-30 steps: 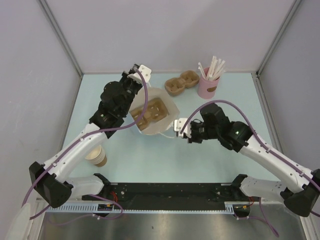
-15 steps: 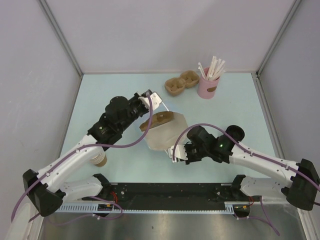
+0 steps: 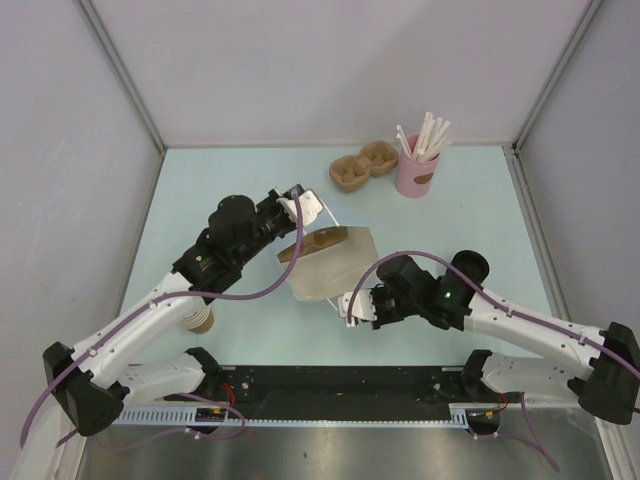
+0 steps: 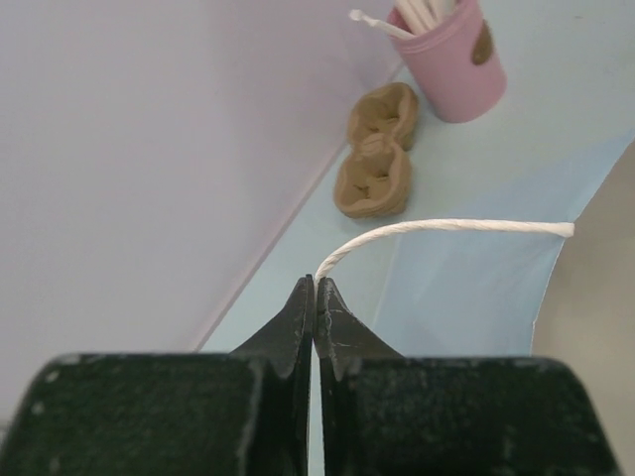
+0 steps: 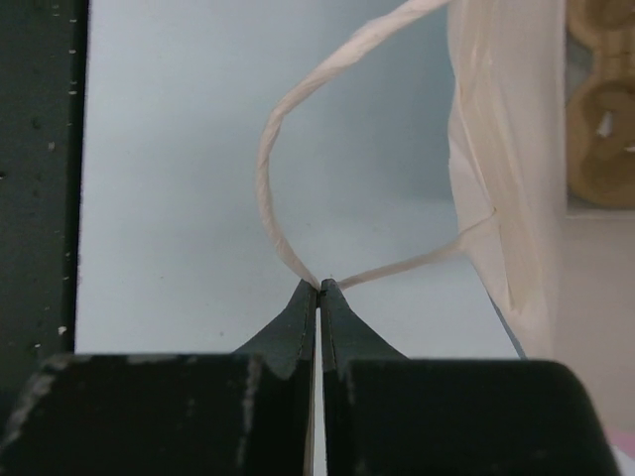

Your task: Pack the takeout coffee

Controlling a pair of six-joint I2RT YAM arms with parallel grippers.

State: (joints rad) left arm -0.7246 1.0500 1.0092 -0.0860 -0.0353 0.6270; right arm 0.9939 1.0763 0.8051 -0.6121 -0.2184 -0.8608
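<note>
Top view: left gripper (image 3: 302, 207) and right gripper (image 3: 347, 308) hold the bag (image 3: 338, 272), tray (image 3: 318, 243) inside, coffee not discernible; left wrist: jaws pressed together on far handle (image 4: 437, 226); right wrist: jaws pinching near handle (image 5: 273, 169), bag just right.

The bag (image 3: 335, 268) lies at the middle of the surface (image 3: 480, 220) with a carrier (image 3: 318, 240) inside, a second carrier (image 3: 363, 167) behind it, the straw cup (image 3: 417, 170) just right of that, and stacked cups (image 3: 197, 317) near-left.

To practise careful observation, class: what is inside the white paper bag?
A brown pulp cup carrier shows at the mouth of the white paper bag. Its wall covers the rest, so any cup inside cannot be seen.
</note>
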